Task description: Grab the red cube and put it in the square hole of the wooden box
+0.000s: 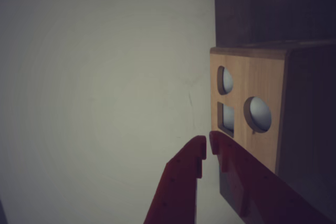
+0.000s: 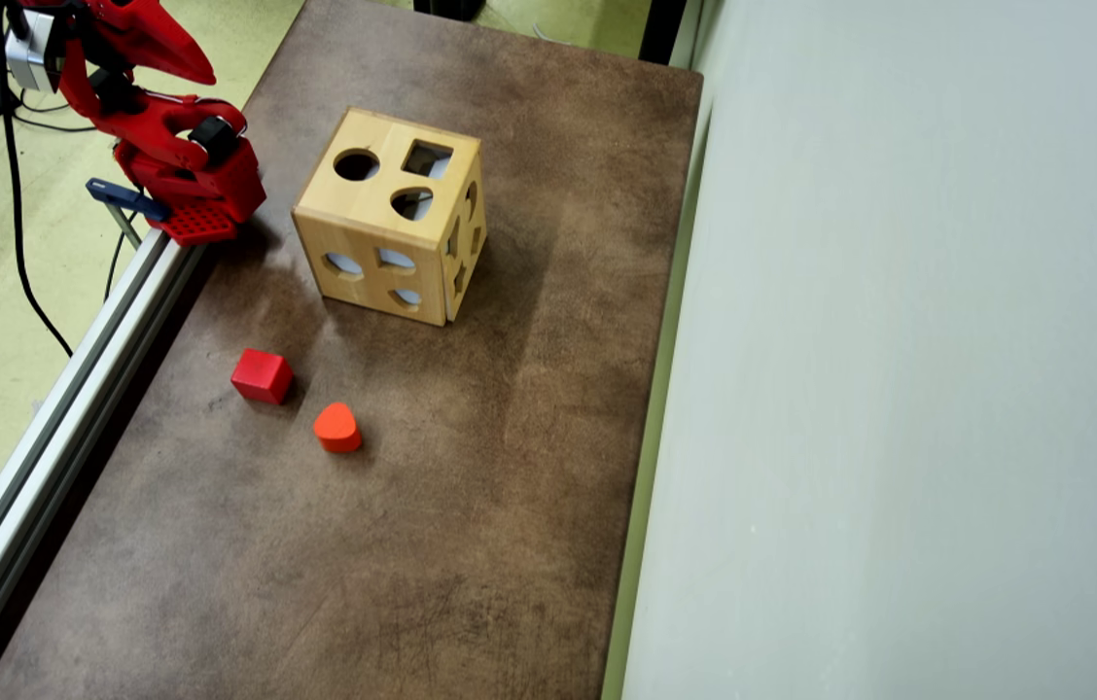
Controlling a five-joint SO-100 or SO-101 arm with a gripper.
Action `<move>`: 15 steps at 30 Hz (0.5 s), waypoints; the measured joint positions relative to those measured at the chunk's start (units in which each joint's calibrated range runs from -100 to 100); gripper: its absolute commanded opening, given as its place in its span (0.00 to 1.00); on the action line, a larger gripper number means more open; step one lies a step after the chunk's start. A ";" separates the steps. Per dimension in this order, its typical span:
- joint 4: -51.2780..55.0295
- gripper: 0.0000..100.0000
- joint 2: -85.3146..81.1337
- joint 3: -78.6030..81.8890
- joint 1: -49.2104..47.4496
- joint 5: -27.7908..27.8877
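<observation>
Red cube [image 2: 262, 375]: small, deep red, flat square faces with sharp edges; lying on the brown worktop [image 2: 432, 544], near its left edge in the overhead view, in front of the wooden box and well apart from it.
Heart block [image 2: 337, 428]: orange-red, rounded, just beside the red cube, to its lower right in the overhead view, not touching.
Wooden box [image 2: 391, 216]: large pale-wood cube, standing on the worktop, turned a little; cut-outs in the top and in the side faces.
Square hole [image 2: 427, 158]: dark, four corners, in the top face, next to a round cut-out and a rounded heart-like one.
Gripper [image 1: 207, 146]: red, empty, fingertips almost together with only a thin gap, nothing between them; in the wrist view close to the top face of the wooden box.
Arm [image 2: 155, 117]: red, folded at the upper left corner in the overhead view, far from the red cube.
</observation>
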 measured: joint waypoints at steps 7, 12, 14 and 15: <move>0.00 0.02 0.00 0.00 -7.26 -0.10; 0.00 0.02 -0.08 0.00 -8.05 -0.10; 0.00 0.02 -0.08 0.00 -8.34 -0.10; 0.00 0.02 -0.08 0.00 -8.41 -0.10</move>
